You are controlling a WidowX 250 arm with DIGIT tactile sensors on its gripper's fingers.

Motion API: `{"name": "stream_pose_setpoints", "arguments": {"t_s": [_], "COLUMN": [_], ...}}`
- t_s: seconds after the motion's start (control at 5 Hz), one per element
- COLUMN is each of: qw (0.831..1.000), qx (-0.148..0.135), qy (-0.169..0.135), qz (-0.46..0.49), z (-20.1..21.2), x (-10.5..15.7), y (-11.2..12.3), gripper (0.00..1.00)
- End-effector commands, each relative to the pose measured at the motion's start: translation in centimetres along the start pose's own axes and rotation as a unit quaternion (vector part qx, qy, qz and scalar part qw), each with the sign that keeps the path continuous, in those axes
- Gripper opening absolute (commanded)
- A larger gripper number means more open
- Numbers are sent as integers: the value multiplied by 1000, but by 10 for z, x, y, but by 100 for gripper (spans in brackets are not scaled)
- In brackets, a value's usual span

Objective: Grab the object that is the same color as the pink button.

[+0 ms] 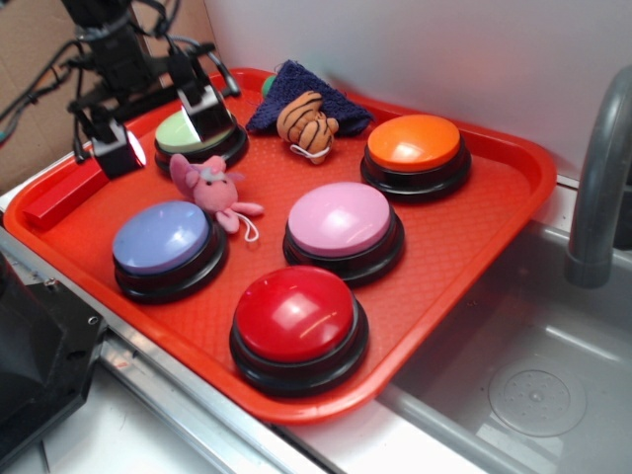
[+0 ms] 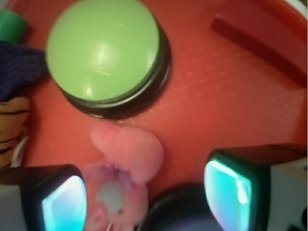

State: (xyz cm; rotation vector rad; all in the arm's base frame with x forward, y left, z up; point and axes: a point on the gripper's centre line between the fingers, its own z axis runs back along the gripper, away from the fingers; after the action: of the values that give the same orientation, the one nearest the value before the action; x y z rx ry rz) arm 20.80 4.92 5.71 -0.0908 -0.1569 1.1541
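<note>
Exterior view: a red plastic tray [image 1: 474, 247] sits beside a steel sink [image 1: 533, 385] with a grey faucet [image 1: 602, 178] at the right edge. Five dome buttons on black bases stand on the tray — a red button [image 1: 296, 314] nearest the camera, the pink button [image 1: 341, 219] at the centre, a lavender-blue button [image 1: 160, 237] to the left, an orange button [image 1: 414, 142] at the back right, and a green button [image 1: 193, 133] at the back left. The pink bunny [image 1: 212, 190] lies on the tray floor between the green and lavender-blue buttons, left of the pink button, its ears pointing toward the back left and a white string loop trailing toward the front. An orange striped tiger [image 1: 305, 121] rests against a dark blue cloth [image 1: 306, 91] at the back. The black robot arm reaches in from the upper left; its gripper [image 1: 163, 126] hangs over the green button with the jaws spread wide and nothing between them, just behind the bunny. A red block [image 1: 64, 197] lies along the tray's left edge.

Wrist view: blurred. The green button [image 2: 103, 50] fills the upper left. Below it the pink bunny [image 2: 127, 156] lies between the two fingertips [image 2: 65, 202] — probably untouched, though the blur makes contact hard to judge.
</note>
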Motion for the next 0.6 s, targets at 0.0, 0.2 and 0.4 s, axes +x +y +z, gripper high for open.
{"name": "stream_pose_setpoints", "arguments": {"t_s": [0.0, 0.2, 0.4], "qw": [1000, 1000, 1000], "qx": [-5, -4, -2], "qy": [-1, -7, -5], "qz": [0, -1, 2], "z": [-19, -25, -34], "x": [9, 9, 9], "y": [-1, 0, 0], "gripper": [100, 100, 0]}}
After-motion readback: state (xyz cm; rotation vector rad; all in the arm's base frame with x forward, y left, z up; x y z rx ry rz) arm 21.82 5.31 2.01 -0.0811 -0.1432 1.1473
